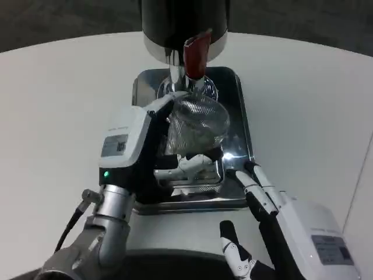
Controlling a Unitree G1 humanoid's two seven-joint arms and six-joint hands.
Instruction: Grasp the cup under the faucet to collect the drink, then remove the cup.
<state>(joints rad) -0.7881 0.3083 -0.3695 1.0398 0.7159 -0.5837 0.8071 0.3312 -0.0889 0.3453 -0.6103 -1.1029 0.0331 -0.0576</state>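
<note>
A clear glass cup (pixel 198 119) stands over the steel drip tray (pixel 240 111), just below the red-handled faucet (pixel 196 53) of the black dispenser (pixel 183 23). My left hand (pixel 137 149) grips the cup from its left side, fingers curled around the front of the glass. My right hand (pixel 280 216) hovers at the tray's near right corner, fingers spread, holding nothing. I cannot tell whether the cup holds any drink.
The white round table (pixel 64 105) extends to both sides of the tray. The dispenser body stands tall at the back centre. A pale strip (pixel 364 192) runs along the right edge of the picture.
</note>
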